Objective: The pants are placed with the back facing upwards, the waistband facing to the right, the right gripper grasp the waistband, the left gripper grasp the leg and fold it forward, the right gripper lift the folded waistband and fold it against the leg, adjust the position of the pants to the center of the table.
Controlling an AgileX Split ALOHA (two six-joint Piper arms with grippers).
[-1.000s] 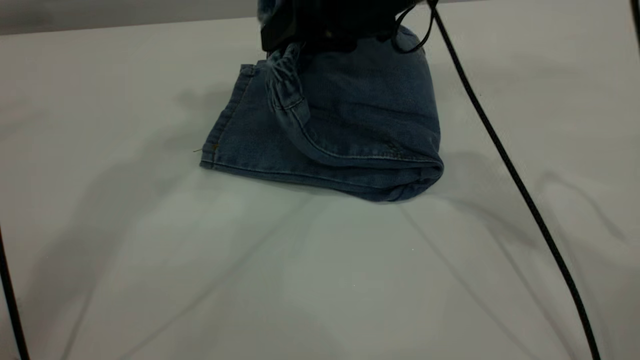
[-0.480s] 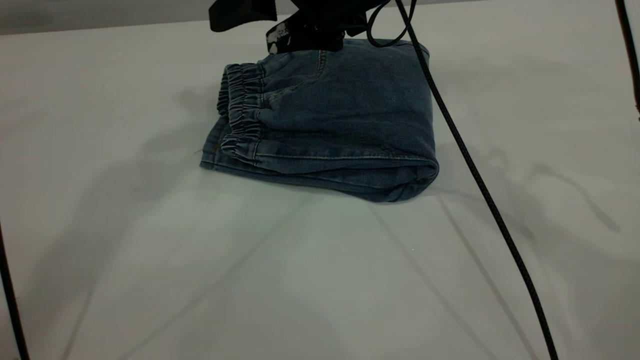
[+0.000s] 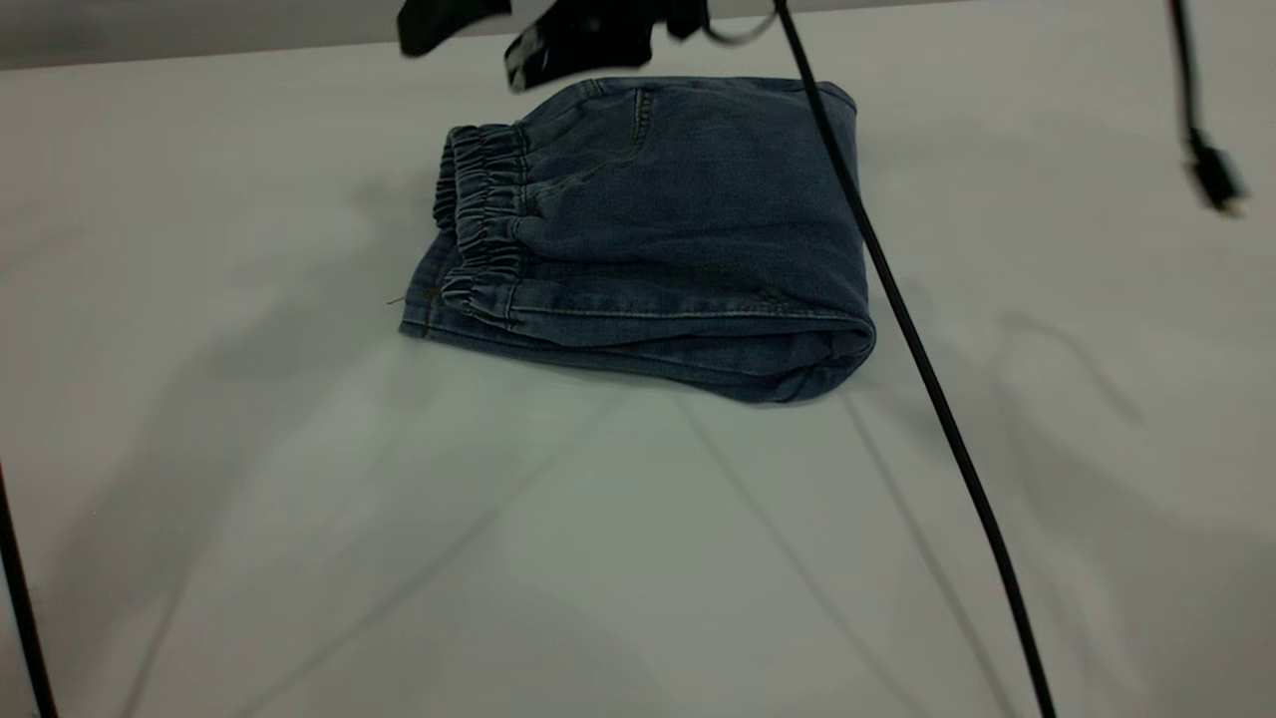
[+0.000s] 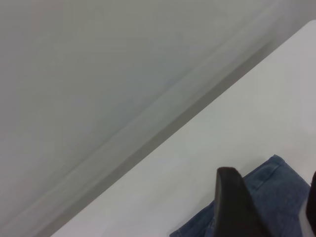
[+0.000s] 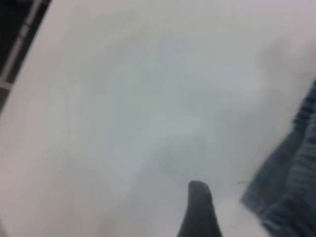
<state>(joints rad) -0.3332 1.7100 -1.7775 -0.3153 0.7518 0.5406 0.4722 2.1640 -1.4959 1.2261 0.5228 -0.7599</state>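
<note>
The pants point(image 3: 688, 219) lie folded into a compact denim bundle on the table point(image 3: 638, 558). Their ruched waistband point(image 3: 483, 224) rests on top at the bundle's left end. Under it a leg hem point(image 3: 424, 299) pokes out; no print shows. My right gripper point(image 3: 503, 35) hovers open above the far left corner, holding nothing. Its wrist view shows one finger point(image 5: 197, 210) over bare table beside the waistband point(image 5: 296, 187). My left gripper point(image 4: 271, 212) is out of the exterior view. It stands open over a corner of the pants point(image 4: 276, 180), with denim showing between its fingers.
A black cable point(image 3: 927, 379) runs from the top down across the bundle's right end to the near right. Another cable with a plug point(image 3: 1211, 175) hangs at the far right. A thin cable point(image 3: 20, 598) crosses the near left. The table's far edge point(image 4: 163, 143) runs close behind the pants.
The right gripper let go of the waistband, which now lies flat over the leg. It then rose up and leftward. The cables swung left.
</note>
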